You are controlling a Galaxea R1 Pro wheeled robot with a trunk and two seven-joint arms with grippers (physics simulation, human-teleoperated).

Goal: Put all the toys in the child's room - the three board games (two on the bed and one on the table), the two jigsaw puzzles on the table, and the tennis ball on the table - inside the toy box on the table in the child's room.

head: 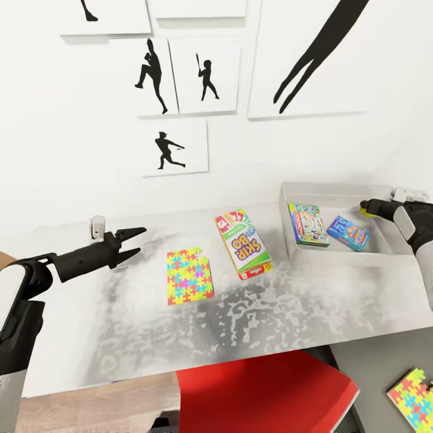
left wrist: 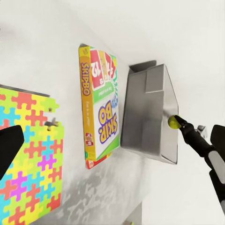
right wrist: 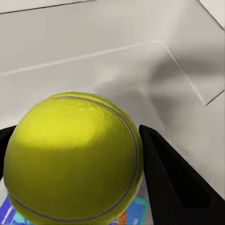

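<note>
Two board games (head: 328,228) lie in toy box (head: 313,195) below right gripper (head: 368,208), which clamps tennis ball (right wrist: 72,157). Left gripper (head: 137,240) spread, empty; jigsaw puzzle (head: 189,275), SKIP BO box (head: 243,243) just ahead on table (head: 180,343).

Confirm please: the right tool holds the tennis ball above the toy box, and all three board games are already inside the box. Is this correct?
Not quite. Two board games lie inside the toy box: the green-white one and the blue one. The SKIP BO game lies on the table, beside the box, as the head view shows. The right tool does hold the tennis ball above the box.
</note>
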